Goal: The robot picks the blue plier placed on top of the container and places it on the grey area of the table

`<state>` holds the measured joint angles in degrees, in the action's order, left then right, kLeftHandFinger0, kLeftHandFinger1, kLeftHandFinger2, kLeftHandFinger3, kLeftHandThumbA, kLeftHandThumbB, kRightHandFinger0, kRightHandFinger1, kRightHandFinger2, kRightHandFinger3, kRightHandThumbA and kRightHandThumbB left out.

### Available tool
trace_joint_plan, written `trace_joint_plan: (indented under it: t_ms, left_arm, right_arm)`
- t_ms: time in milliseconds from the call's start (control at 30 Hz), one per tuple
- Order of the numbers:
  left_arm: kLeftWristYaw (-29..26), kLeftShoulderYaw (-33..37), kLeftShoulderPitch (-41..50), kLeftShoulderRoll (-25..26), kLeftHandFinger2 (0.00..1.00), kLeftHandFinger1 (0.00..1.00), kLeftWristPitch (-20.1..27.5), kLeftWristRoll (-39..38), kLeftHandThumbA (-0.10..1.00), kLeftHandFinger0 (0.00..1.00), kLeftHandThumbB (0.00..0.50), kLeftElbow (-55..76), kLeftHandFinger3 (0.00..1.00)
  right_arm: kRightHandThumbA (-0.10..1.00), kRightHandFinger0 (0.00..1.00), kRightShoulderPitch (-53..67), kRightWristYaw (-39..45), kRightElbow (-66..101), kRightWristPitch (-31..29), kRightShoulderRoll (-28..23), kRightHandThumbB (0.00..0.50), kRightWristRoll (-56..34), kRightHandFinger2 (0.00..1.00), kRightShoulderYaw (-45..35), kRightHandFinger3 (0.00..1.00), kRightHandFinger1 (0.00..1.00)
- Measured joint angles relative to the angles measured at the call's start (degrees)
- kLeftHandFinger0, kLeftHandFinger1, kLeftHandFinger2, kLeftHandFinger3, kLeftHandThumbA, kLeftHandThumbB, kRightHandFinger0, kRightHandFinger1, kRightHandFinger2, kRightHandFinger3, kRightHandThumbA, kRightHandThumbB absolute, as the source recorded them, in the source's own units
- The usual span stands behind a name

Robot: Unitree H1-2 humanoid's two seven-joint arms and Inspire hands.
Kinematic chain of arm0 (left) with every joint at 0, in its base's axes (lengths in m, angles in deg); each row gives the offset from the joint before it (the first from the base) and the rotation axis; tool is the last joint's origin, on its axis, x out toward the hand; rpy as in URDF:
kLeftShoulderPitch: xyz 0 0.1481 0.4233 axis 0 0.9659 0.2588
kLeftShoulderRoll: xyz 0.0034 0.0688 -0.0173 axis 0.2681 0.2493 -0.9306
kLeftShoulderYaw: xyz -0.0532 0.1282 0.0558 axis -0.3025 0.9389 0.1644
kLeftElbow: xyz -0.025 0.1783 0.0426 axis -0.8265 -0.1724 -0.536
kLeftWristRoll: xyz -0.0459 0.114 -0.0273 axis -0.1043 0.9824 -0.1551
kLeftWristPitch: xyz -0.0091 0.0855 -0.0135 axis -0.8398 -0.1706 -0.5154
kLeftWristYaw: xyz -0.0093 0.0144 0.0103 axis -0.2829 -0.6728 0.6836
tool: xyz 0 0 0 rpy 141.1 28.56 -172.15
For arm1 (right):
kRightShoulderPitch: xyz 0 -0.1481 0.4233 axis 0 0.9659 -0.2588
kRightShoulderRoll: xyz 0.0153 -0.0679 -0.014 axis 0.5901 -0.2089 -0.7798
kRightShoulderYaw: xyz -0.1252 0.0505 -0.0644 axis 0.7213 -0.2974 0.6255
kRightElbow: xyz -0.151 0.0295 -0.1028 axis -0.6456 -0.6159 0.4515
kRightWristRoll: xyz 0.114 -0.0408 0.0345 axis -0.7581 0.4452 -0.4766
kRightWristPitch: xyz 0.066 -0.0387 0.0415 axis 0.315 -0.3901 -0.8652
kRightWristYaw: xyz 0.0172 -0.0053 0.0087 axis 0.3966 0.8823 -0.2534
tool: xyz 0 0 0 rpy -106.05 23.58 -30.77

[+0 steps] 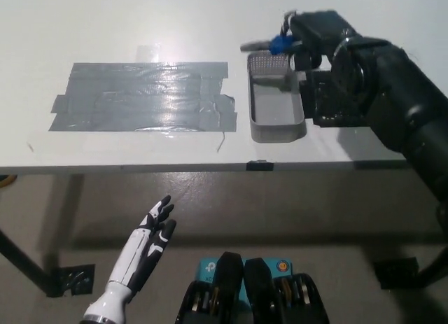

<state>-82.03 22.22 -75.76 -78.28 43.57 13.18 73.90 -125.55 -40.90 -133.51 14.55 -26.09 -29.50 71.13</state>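
Right hand (311, 40) clamped on blue plier (269, 41) — above container (276, 114); left hand (143, 247) open, low.

One blue plier (274, 42); one grey container (275, 109); one grey tape patch (143, 96) left of the container; one white table (210, 23).

Glossy wrinkled grey tape (143, 96), smooth matt white table (210, 23), grey perforated plastic container (274, 113), metal-tipped blue plier (269, 42)
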Motion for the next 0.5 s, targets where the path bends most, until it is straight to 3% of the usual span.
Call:
trace_joint_plan:
  t_ms: [100, 133, 233, 267, 300, 333, 367, 433, 500]
  left_arm:
    - [0.1, 0.0, -0.2, 0.0, 1.00, 1.00, 0.0, 0.2, 1.00, 1.00, 0.355, 0.0, 1.00]
    - [0.1, 0.0, -0.2, 0.0, 1.00, 1.00, 0.0, 0.2, 1.00, 1.00, 0.355, 0.0, 1.00]
    - [0.1, 0.0, -0.2, 0.0, 1.00, 1.00, -0.2, 0.4, 1.00, 1.00, 0.344, 0.0, 1.00]
    - [0.1, 0.0, -0.2, 0.0, 1.00, 1.00, -0.2, 0.5, 1.00, 1.00, 0.343, 0.0, 1.00]
    - [0.1, 0.0, -0.2, 0.0, 1.00, 1.00, -0.2, 0.5, 1.00, 1.00, 0.344, 0.0, 1.00]
    - [0.1, 0.0, -0.2, 0.0, 1.00, 1.00, -0.2, 0.5, 1.00, 1.00, 0.345, 0.0, 1.00]
    - [0.1, 0.1, -0.2, 0.0, 1.00, 1.00, -0.2, 0.5, 1.00, 1.00, 0.344, 0.1, 1.00]
    - [0.1, 0.1, -0.2, 0.0, 1.00, 1.00, -0.2, 0.6, 1.00, 1.00, 0.354, 0.3, 1.00]
    - [0.1, 0.2, -0.2, 0.0, 1.00, 1.00, -0.2, 0.6, 1.00, 1.00, 0.363, 0.4, 1.00]
  right_arm:
    - [-0.10, 0.22, -1.2, -0.9, -1.0, -0.7, 0.9, 0.223, 0.0, 0.97, -0.5, 0.92, 0.65]
    - [-0.10, 0.19, -1.5, -1.3, -1.2, -0.9, 1.4, 0.223, 0.0, 0.93, -0.6, 0.88, 0.60]
    - [-0.10, 0.18, -2.1, -2.5, -2.7, -1.8, 3.2, 0.226, 0.0, 0.89, -0.6, 0.85, 0.59]
    - [-0.10, 0.18, -2.1, -2.9, -3.2, -2.0, 3.9, 0.261, 0.0, 0.84, -0.6, 0.77, 0.56]
    - [-0.03, 0.17, -2.1, -3.1, -3.6, -2.1, 4.5, 0.294, 0.0, 0.76, -0.6, 0.69, 0.51]
    - [-0.02, 0.14, -2.1, -3.4, -3.9, -2.2, 5.1, 0.292, 0.0, 0.66, -0.6, 0.54, 0.43]
    - [-0.10, 0.10, -2.1, -3.6, -4.4, -2.5, 5.8, 0.262, 0.0, 0.61, -0.7, 0.44, 0.39]
    - [-0.10, 0.10, -2.2, -3.8, -4.8, -2.5, 7.2, 0.216, 0.0, 0.79, -0.7, 0.60, 0.49]
    - [-0.10, 0.08, -2.2, -3.9, -4.8, -2.5, 8.5, 0.212, 0.0, 0.84, -0.7, 0.72, 0.51]
